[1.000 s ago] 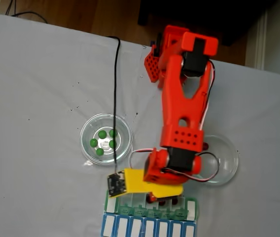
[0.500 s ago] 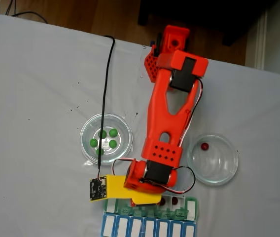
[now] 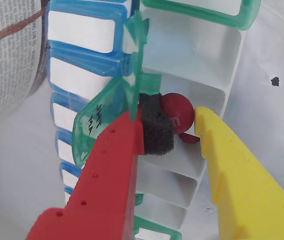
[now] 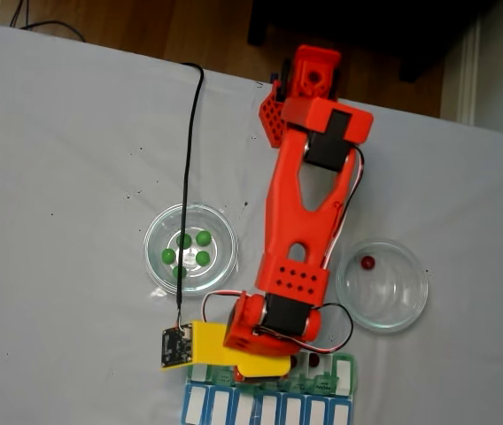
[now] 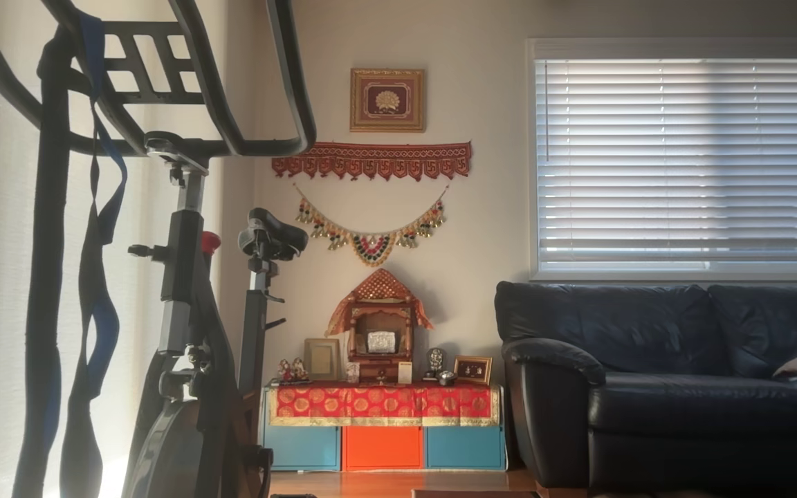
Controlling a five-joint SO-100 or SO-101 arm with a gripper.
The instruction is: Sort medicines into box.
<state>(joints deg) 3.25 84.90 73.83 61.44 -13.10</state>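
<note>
While your gripper (image 3: 168,129) pinches a red pill (image 3: 178,113) over an open slot of the green box (image 3: 202,55) at mid-frame, a crooked release could bounce it into a neighbouring slot.

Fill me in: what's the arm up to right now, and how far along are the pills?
The gripper is down over the green pill organizer, its jaws around a dark red pill above an open compartment. In the fixed view, two red pills already sit in compartments, one red pill remains in the right dish, and the green pills still wait in the left dish.
</note>
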